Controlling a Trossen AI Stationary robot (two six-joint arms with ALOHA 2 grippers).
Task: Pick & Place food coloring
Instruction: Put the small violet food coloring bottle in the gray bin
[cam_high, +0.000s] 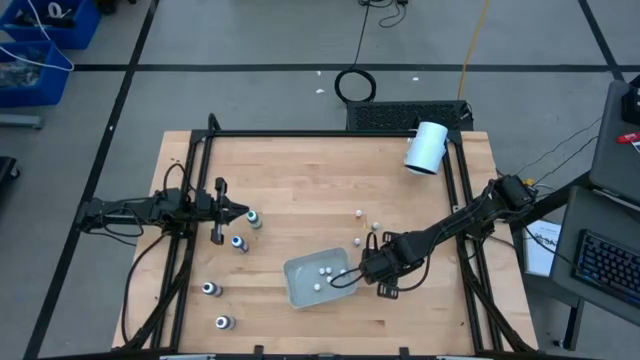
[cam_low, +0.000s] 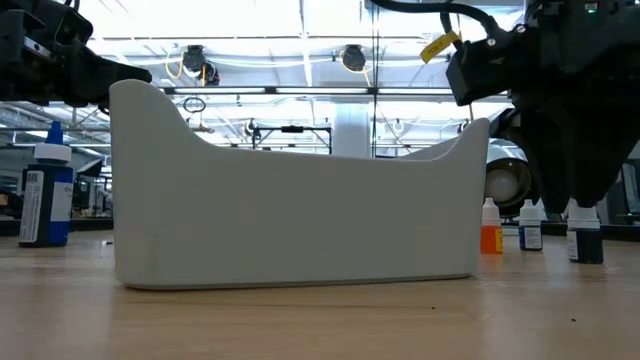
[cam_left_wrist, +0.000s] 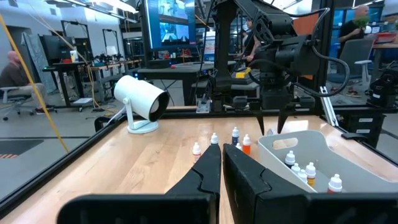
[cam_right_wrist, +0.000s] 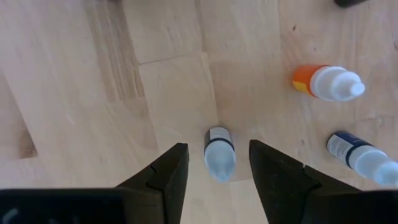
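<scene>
**Right gripper poised over a small dark bottle beside the tray**

The right gripper hangs over the wooden table beside the light grey rectangular plastic tray, its fingers spread either side of a tiny dark-bodied, pale-topped food coloring bottle, not touching it. An orange bottle with a white cap and a blue-labelled bottle stand nearby. Several small whitish bottles sit inside the tray. Larger dark bottles stand near the left gripper, which waits closed and empty at the table's left.
</scene>
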